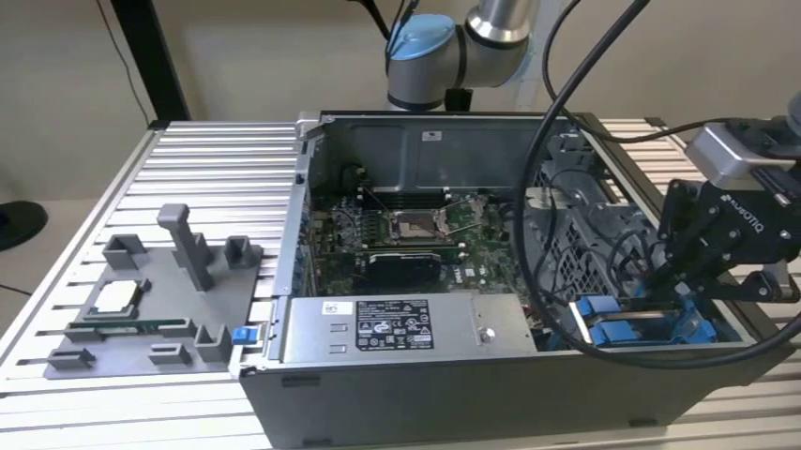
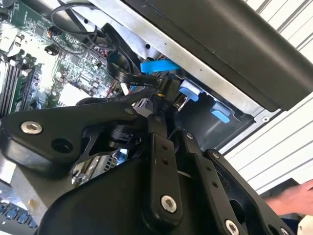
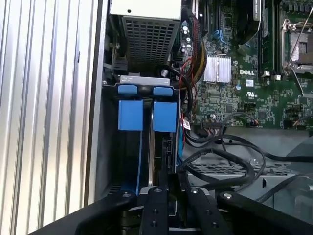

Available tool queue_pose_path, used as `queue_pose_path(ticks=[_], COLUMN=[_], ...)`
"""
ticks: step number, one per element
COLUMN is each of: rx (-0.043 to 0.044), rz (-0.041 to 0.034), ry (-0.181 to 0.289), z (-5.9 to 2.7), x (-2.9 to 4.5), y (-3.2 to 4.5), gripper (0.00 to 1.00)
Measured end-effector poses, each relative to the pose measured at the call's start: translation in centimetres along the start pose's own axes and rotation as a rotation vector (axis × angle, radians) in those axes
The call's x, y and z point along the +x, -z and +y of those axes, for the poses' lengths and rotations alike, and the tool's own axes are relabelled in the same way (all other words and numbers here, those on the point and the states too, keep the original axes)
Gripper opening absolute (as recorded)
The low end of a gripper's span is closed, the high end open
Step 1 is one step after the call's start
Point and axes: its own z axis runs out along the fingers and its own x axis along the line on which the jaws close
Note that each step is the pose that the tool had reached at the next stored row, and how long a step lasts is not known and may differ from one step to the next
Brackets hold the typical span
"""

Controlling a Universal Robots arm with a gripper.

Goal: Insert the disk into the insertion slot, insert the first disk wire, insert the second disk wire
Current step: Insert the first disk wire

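Disk sits edge-on in insertion slot; pincer clamps disk wire, tight beside case wall.

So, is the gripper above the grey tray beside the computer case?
No, in the exterior view the gripper hangs inside the computer case near the blue tabs, far from the grey tray.

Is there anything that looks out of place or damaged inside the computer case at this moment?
Nothing looks damaged or spilled. The disk's blue carrier sits straight in the insertion slot. Only the black cables lie in loose loops over the grey cage beside it, close to the tool.
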Motion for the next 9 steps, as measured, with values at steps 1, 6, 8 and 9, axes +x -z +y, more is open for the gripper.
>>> queue_pose_path(ticks=[1, 6, 8, 9], rx=[0.0001, 0.0000, -0.0019, -0.0025], rz=[0.0003, -0.0013, -0.0039, -0.0048], ry=[-0.001, -0.004, -0.006, -0.007], z=[-0.01, -0.04, 0.01, 0.05], x=[0.00, 0.01, -0.01, -0.03], y=[-0.07, -0.22, 0.08, 0.31], gripper=[0.00, 1.00, 1.00, 1.00])
